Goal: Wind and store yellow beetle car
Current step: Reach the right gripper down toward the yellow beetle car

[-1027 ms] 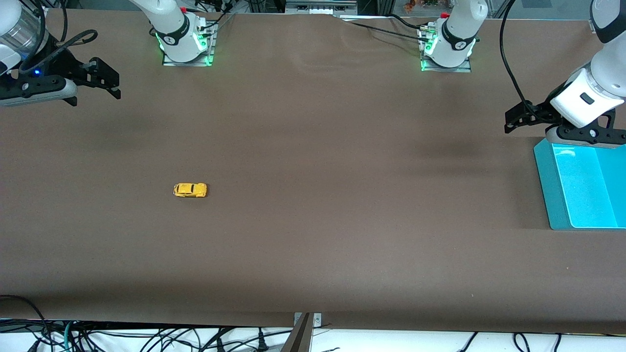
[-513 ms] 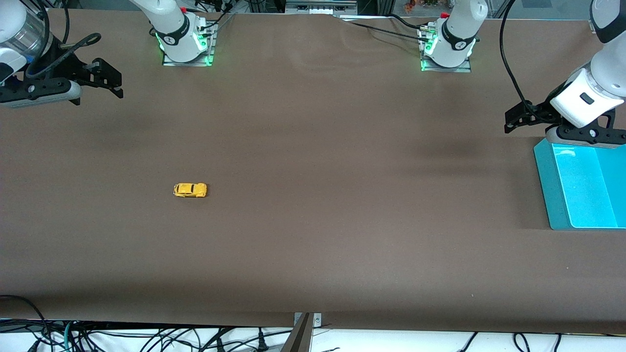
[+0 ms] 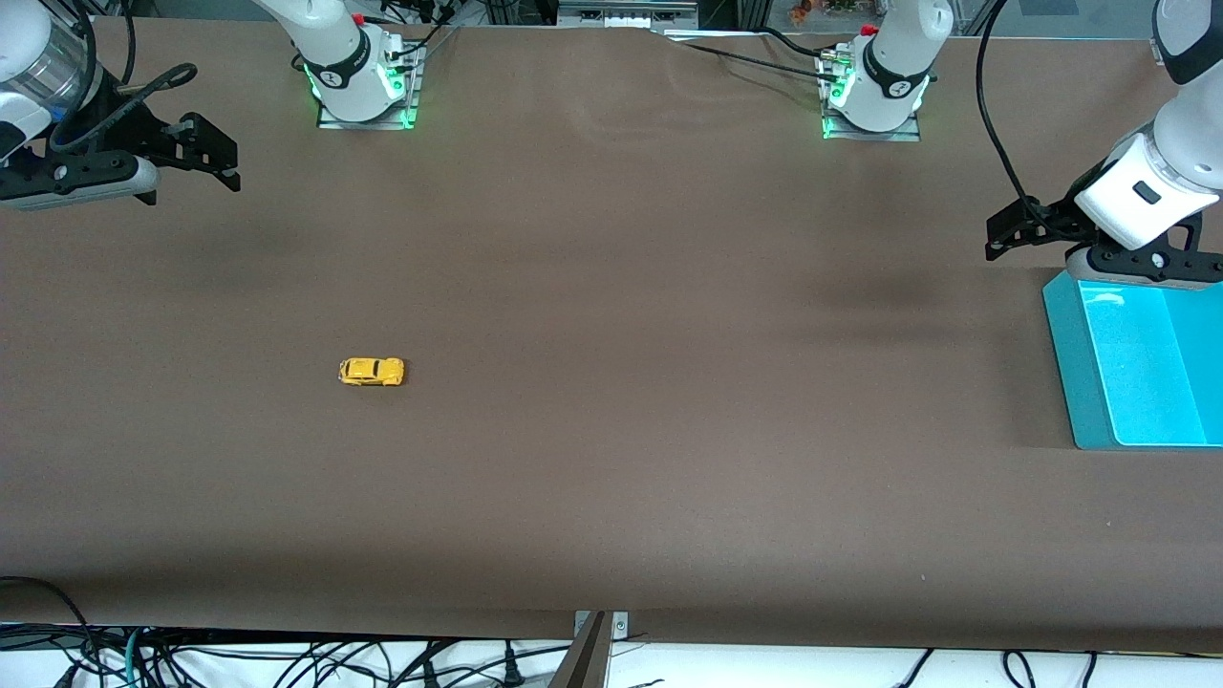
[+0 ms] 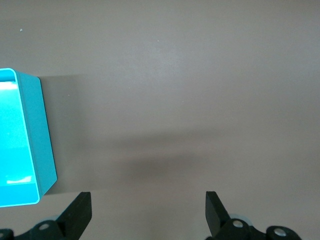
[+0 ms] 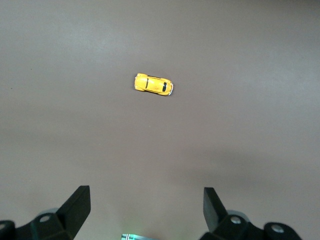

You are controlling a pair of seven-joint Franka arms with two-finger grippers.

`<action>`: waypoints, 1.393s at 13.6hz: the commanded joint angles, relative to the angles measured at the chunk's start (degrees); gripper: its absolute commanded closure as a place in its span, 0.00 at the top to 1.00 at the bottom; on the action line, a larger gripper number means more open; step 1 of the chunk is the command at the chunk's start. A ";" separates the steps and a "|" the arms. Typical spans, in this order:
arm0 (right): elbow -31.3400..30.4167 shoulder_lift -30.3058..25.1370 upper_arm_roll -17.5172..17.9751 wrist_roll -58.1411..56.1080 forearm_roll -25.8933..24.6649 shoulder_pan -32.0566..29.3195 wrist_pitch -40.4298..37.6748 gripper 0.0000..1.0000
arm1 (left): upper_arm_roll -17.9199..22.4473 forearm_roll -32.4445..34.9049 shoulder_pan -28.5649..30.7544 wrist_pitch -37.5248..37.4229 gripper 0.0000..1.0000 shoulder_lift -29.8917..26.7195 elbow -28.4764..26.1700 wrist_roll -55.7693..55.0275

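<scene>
Beetle car (image 3: 372, 372) sits alone on the table (image 3: 631, 430).
Right gripper (image 3: 205, 153) and left gripper (image 3: 1015, 229) hang above opposite table ends, jaws spread, empty.

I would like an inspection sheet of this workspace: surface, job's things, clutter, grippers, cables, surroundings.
Surface: brown table, bare around the car.
Job's things: yellow beetle car on its wheels, toward the right arm's end; teal bin at the left arm's end.
Clutter: nothing seen.
Grippers: right gripper open, empty, over the table edge; left gripper open, empty, beside the bin.
Cables: loose bundle below the table's near edge.
Surroundings: arm bases lit green.
</scene>
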 commanded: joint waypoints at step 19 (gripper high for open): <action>-17.58 18.91 6.73 -62.57 -0.42 -0.42 35.98 1.00 | -0.18 0.32 0.03 -1.72 1.00 0.27 1.37 -0.42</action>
